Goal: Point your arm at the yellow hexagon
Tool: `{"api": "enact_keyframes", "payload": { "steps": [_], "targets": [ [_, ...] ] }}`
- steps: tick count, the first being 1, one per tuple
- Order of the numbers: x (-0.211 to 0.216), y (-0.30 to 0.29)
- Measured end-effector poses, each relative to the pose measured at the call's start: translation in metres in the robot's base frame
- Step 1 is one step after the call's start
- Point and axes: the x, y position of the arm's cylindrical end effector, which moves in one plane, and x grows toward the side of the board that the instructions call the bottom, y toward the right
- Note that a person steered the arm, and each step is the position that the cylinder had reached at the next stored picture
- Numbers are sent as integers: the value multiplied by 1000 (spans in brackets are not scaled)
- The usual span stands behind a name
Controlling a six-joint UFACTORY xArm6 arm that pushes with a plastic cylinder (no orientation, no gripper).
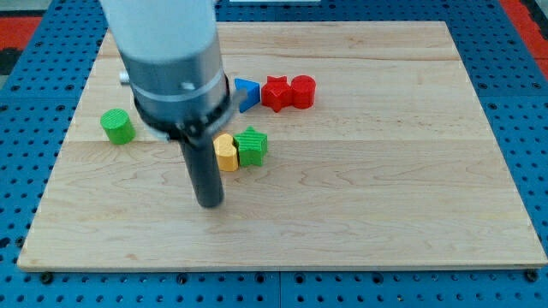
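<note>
The yellow hexagon (226,152) lies on the wooden board (360,171), left of centre, touching a green star-shaped block (252,146) on its right. My tip (210,204) rests on the board just below and slightly left of the yellow hexagon, a short gap apart. The rod and the arm's grey body hide the hexagon's left edge and the board behind them.
A blue triangle (247,93), a red star (276,92) and a red cylinder (303,91) sit in a row above the hexagon. A green cylinder (118,126) sits at the view's left. Blue pegboard surrounds the board.
</note>
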Motion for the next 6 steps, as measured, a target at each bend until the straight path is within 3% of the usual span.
{"api": "enact_keyframes", "payload": {
  "steps": [1,2,3,4,5,6],
  "targets": [
    [-62,78],
    [-101,63],
    [-94,-60],
    [-74,-99],
    [-77,-97],
    [-77,-59]
  ]
}}
